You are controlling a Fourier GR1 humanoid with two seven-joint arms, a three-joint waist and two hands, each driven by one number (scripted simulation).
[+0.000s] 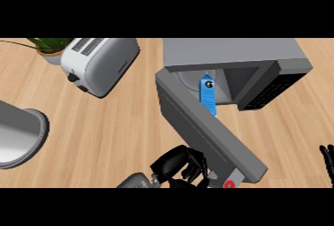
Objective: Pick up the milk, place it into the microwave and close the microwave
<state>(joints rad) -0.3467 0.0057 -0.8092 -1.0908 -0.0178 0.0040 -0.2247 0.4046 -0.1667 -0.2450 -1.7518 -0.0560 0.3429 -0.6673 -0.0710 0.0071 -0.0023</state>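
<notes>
- Left hand (177, 165) shows low in the head view, just left of the microwave door (207, 128), with its fingers curled inward and dark against the wood; no object can be seen inside them.
- Its grey forearm comes up from the lower edge beneath it, and the fingers lie close beside the door's outer face near its free end; whether they touch it cannot be told.
- Right hand (327, 161) appears only as a few dark fingers at the right edge; how they stand cannot be told.
- Milk (207, 93), a blue carton, lies on its side inside the open microwave (231, 55), at the left part of the cavity just behind the door's hinge side.
- Door is swung wide open, running diagonally from the cavity toward the lower right.
- Toaster (101, 62) sits on the desk (111, 128) to the left of the microwave, well apart from it.
- Potted plant (47, 47) is at the upper left corner, just beside the toaster.
- Grey round object (20, 134), cut by the left edge, rests on the desk.
</notes>
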